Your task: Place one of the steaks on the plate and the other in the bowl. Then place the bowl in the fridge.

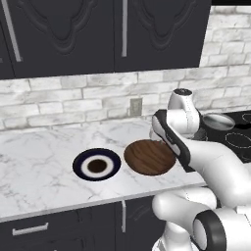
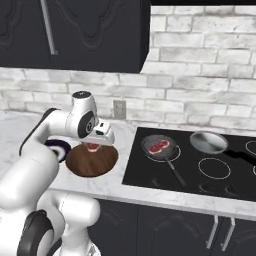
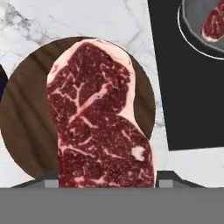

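A steak (image 3: 98,118) is held in the gripper (image 2: 93,145), whose jaws are set fairly wide and closed on the slab's sides. In the hand view the meat hangs directly over the bowl (image 3: 26,127), with brown wood seen around it on nearly every side. In the right base view the gripper is poised just above the bowl, at its far side, and the steak is not yet resting on the wood as far as can be judged.

The step in hand is taken to be the release into the bowl. It is best done by lowering the hand straight down until the meat is close to the bowl's floor, so that it is laid rather than dropped. The jaws should then be opened fully and the hand lifted vertically, so the slab is not dragged over the rim.

The plate (image 1: 96,164) lies just beside the bowl on the counter (image 1: 34,162), bare. The second steak (image 2: 159,145) lies in the pan (image 2: 160,147) on the hob (image 2: 200,172), and is to be fetched for the plate afterwards.
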